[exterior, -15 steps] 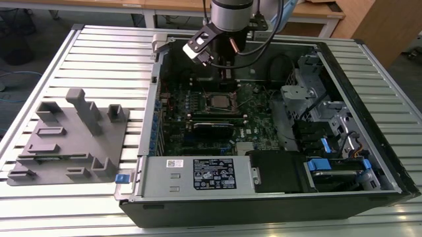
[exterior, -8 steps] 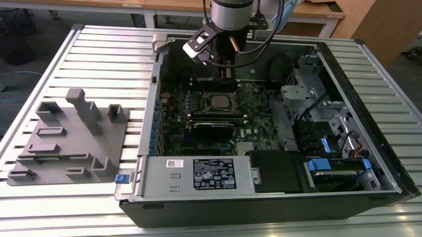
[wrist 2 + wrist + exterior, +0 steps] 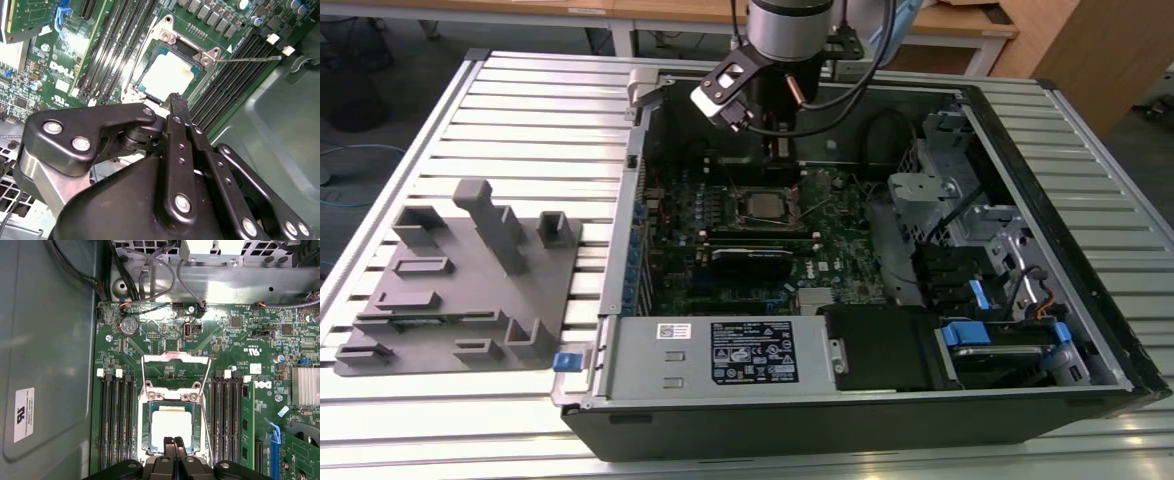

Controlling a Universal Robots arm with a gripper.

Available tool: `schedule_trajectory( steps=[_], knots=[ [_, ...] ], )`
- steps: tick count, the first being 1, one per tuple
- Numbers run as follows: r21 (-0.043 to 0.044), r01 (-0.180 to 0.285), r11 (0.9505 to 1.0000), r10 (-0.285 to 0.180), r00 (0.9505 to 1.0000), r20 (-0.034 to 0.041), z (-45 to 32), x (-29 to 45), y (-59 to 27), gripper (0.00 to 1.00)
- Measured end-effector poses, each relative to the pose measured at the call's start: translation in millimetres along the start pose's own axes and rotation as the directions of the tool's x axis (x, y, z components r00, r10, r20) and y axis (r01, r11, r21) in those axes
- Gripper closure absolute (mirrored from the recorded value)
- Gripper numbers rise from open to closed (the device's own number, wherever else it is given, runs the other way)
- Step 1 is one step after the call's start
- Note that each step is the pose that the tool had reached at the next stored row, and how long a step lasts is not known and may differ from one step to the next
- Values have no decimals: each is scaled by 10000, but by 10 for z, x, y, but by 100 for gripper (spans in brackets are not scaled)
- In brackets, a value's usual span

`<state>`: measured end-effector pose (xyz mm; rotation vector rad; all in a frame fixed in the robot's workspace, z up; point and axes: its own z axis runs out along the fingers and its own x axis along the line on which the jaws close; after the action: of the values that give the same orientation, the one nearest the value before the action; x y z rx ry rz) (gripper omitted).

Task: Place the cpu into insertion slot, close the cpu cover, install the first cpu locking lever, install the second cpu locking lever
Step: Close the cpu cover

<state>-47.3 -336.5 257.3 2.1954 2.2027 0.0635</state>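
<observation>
Holding the gripper (image 3: 174,442) pinched together and empty, right by the cpu (image 3: 170,425), already sitting in the insertion slot (image 3: 148,427). Seemingly tackling the cpu cover (image 3: 175,357), standing open beyond; probably needing a gentle push down. Working inside a computer case (image 3: 761,410) on a slatted desk (image 3: 454,120), wooden furniture (image 3: 587,8) behind.

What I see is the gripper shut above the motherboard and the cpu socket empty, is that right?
Not empty: the first wrist view shows the cpu seated in the insertion slot. The gripper is shut above the motherboard, as you said.
</observation>
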Motion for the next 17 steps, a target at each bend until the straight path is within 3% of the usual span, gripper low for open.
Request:
schedule_trajectory(
  steps=[6, 17],
  knots=[
    [-2, 0, 10000, 0, 10000, -3, 4, -1, 60, 89],
    [-2, -1, 10000, 1, 10000, -2, -40, 0, 62, 89]
  ],
)
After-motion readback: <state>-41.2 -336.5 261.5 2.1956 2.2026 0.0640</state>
